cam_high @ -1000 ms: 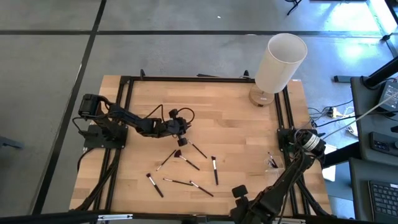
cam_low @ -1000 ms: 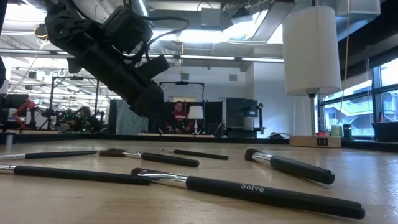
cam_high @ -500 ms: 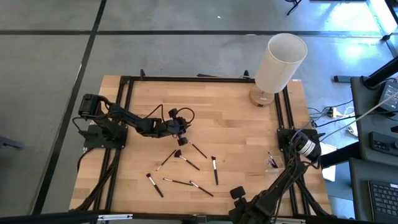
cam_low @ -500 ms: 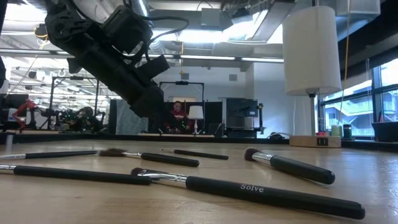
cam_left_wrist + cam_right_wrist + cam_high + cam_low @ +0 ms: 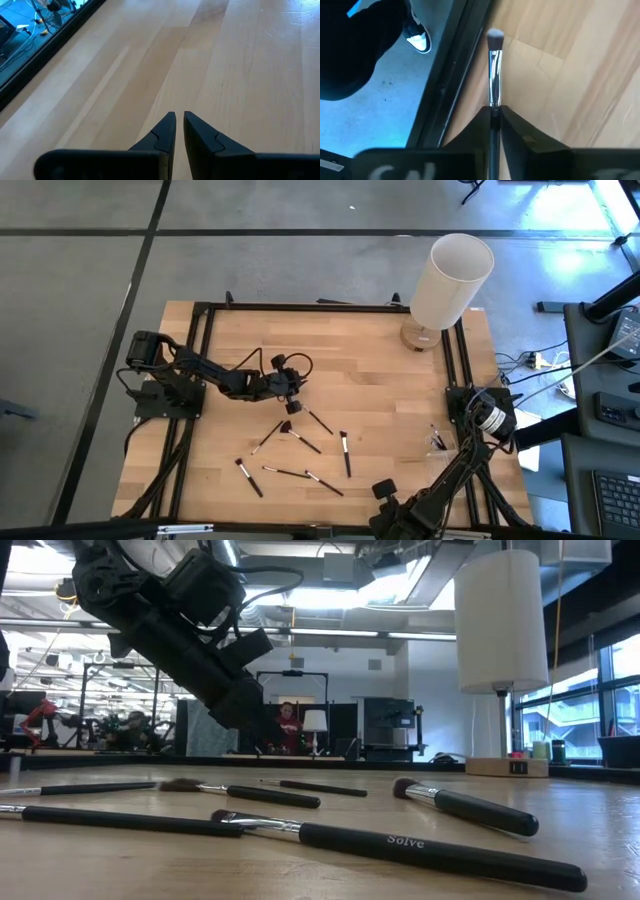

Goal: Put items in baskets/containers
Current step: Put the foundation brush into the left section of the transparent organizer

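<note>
Several thin makeup brushes lie flat and scattered on the wooden table's near middle. The low view shows them lying on their sides. A few more dark brushes lie close together by the right rail. I can make out a clear container around them. My right gripper is at the table's near edge, shut on one brush with a pale grey tip. My left gripper hangs shut over bare wood left of centre. My right gripper pinches the brush's black handle, just behind the silver ferrule, between its two fingers. The fingers come steeply from above. The brush sticks out past the fingertips along the wood beside the near rail. I cannot tell whether it still rests on the table.
A tall white cylinder on a round wooden base stands at the far right corner. Black frame rails run along the table's edges. Beyond the near rail, a shoe shows on the floor. People sit in the room behind.
My right arm has sunk a little toward the table at the near edge. The scattered brushes and my left arm have stayed where they were.
</note>
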